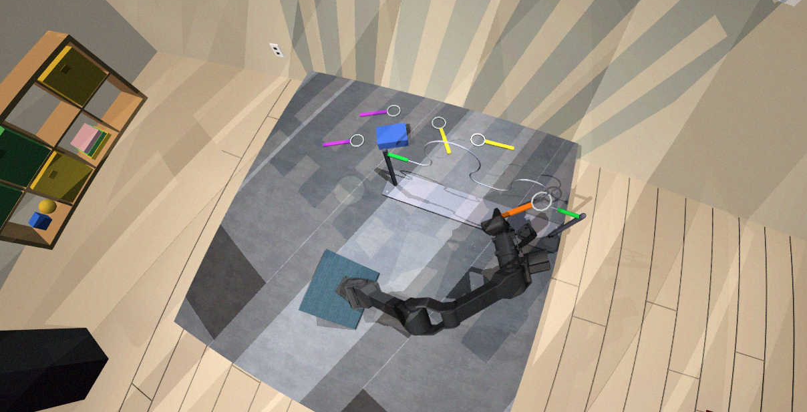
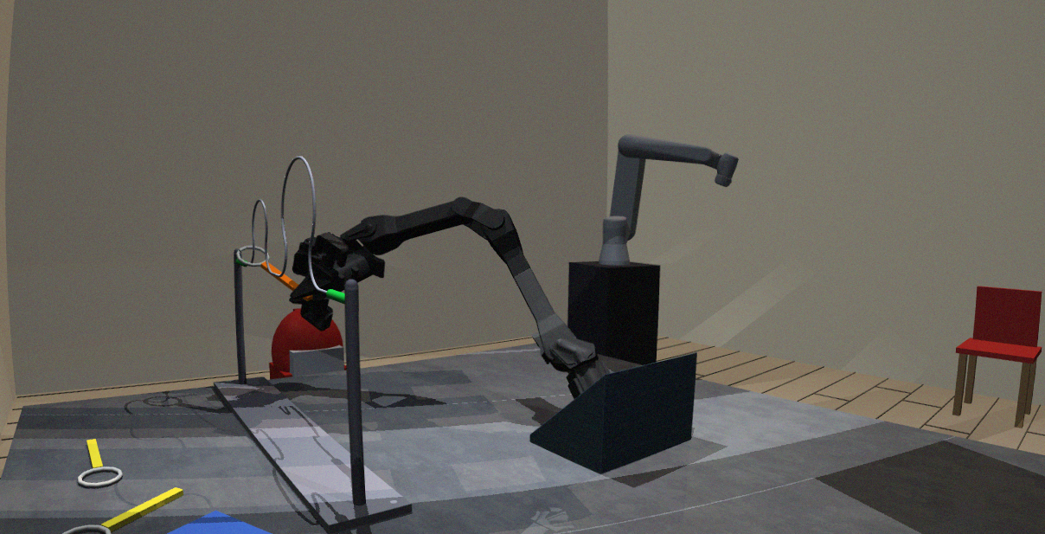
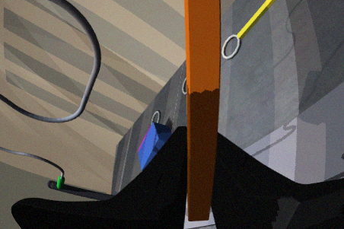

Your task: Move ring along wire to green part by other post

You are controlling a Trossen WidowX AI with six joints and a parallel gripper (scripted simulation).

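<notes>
My gripper (image 1: 499, 216) (image 2: 305, 298) (image 3: 192, 134) is shut on the orange handle (image 1: 516, 210) (image 2: 278, 273) (image 3: 202, 46). The ring (image 1: 541, 191) (image 2: 253, 265) is tilted nearly flat around the thin grey wire (image 1: 494, 189) (image 2: 298, 157) (image 3: 97, 58), just inward of the right green part (image 1: 567, 212), beside the right post (image 1: 567, 224) (image 2: 239, 325). I cannot tell whether ring and wire touch. The other green part (image 1: 397, 157) (image 2: 336, 295) (image 3: 60, 182) is at the left post (image 1: 390, 169) (image 2: 354, 398). The ring is out of the wrist view.
In the exterior view the wire's tall loop passes in front of my gripper; their gap is unclear. A blue block (image 1: 391, 135) lies behind the left post. Loose yellow-handled rings (image 1: 499, 144) (image 2: 142, 507) and magenta-handled rings (image 1: 337, 143) lie on the mat beyond the wire.
</notes>
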